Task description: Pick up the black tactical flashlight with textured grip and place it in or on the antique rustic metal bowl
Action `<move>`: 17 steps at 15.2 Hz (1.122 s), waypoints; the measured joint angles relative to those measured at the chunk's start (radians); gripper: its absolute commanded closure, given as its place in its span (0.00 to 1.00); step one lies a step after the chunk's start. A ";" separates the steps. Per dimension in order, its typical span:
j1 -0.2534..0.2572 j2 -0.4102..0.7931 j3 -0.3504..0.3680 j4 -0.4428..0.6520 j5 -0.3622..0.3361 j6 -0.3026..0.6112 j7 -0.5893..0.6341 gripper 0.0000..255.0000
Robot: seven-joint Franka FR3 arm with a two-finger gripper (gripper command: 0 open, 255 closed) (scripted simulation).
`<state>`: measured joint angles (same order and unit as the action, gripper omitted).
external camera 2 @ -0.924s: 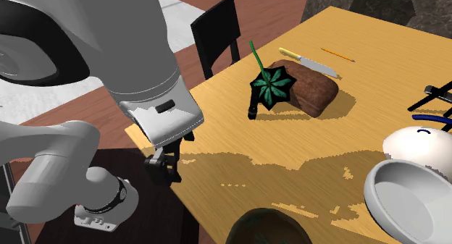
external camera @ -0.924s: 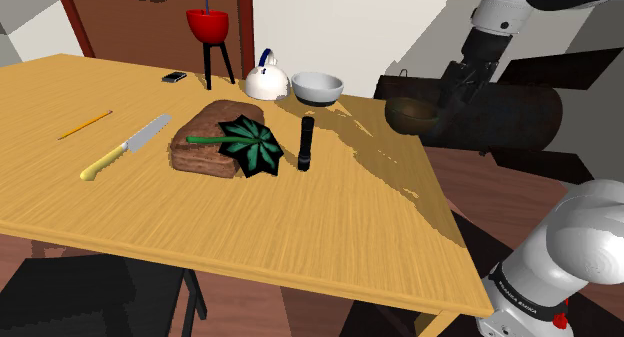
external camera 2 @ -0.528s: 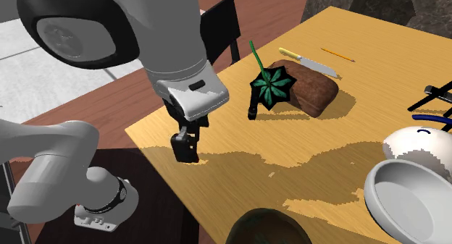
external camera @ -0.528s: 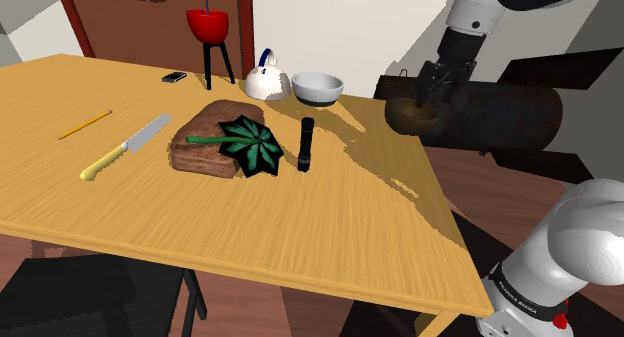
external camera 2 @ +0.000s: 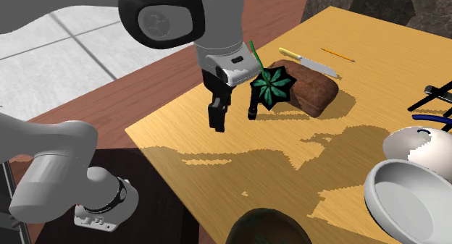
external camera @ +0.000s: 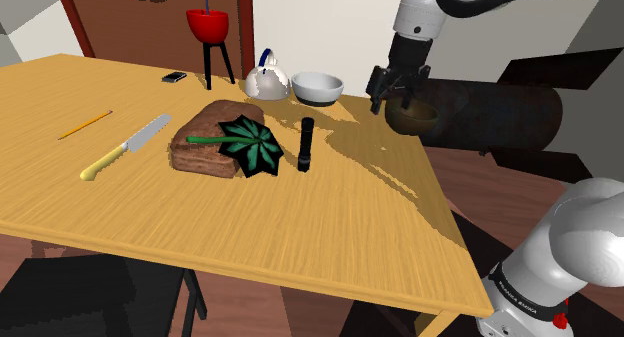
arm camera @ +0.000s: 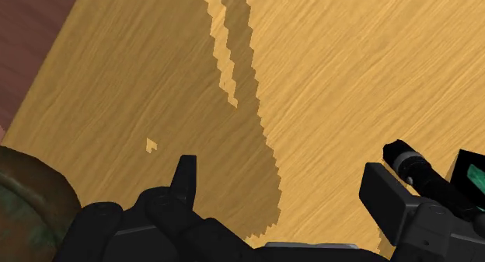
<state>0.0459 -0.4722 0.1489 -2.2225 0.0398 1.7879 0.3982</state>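
The black flashlight [external camera: 306,144] stands upright on the wooden table [external camera: 300,220], just beside a brown loaf topped by a green leaf. In the second exterior view the flashlight [external camera 2: 253,103] stands under the leaf's edge. The dark brown metal bowl [external camera: 412,115] stands near the table's right edge in the shoulder view, and its rim [external camera 2: 268,228] shows again at the second exterior view's lower edge. My gripper [external camera: 381,97] hovers over the table between bowl and flashlight, open and holding nothing. In the wrist view the gripper [arm camera: 284,202] has the flashlight [arm camera: 423,173] beyond one finger and the bowl [arm camera: 27,202] beyond the other.
A brown loaf [external camera: 205,145] with a green leaf [external camera: 250,143], a yellow-handled knife [external camera: 125,148] and a pencil [external camera: 85,124] lie toward the shoulder view's left. A white kettle [external camera: 266,80], a white bowl [external camera: 317,87] and a red cup on a tripod [external camera: 208,27] stand at the back.
The arm has swung from beyond the table's edge to over the table, past the bowl and toward the flashlight. Nothing on the table has moved.
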 measured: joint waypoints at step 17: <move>0.071 0.526 0.179 0.447 -0.065 0.036 0.323 0.00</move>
<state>0.1165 0.0538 0.3279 -1.7755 -0.0253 1.8242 0.7211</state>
